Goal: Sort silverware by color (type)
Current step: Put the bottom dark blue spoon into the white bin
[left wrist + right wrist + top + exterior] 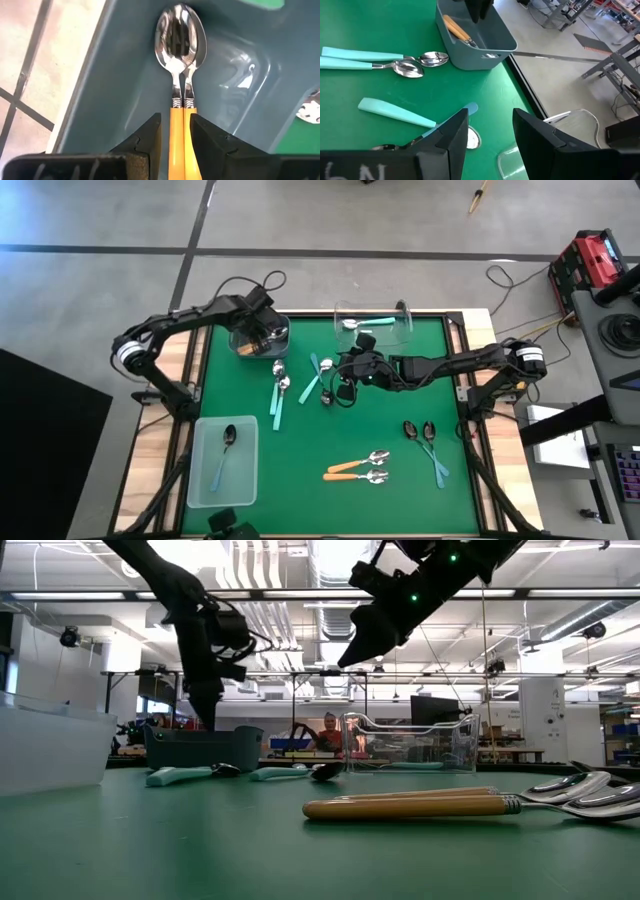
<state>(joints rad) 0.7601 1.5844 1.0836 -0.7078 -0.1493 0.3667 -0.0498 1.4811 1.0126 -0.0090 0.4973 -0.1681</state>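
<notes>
**A:** Your left pincer (pixel 174 137) is just above the grey-blue bin (pixel 246 345) at the far left corner of the tabletop (pixel 330 435). Why park it there?

**B:** That bin looks like your home for the orange type. In the left wrist view two orange-handled spoons (pixel 178 75) lie side by side on its floor, bowls toward the far wall, handles running back beneath your fingers (pixel 150 135). The fingers stand slightly spread above the handles, so I'd judge you've let go.

**A:** And your right pincer (pixel 489 131)?

**B:** It hangs mid-tabletop with its fingers apart and nothing between them, near a teal-handled spoon crossed with a dark-bowled, blue-handled one. The teal one is probably your next pick, since one teal spoon (pixel 364 323) already sits in the clear container (pixel 372 326) at the far edge.

**A:** Where's the rest?

**B:** Two more teal-handled spoons (pixel 279 392) lie near the grey-blue bin. Another orange pair (pixel 358 468) sits on the near side, and two dark-bowled spoons with thin blue handles (pixel 428 445) lie to the right. One dark spoon (pixel 224 452) rests in the frosted tray (pixel 203 480) at the near left, so you have one container per type.

**A:** Risk?

**B:** Lift your left arm straight up, or a finger may catch the bin's rim.
</notes>
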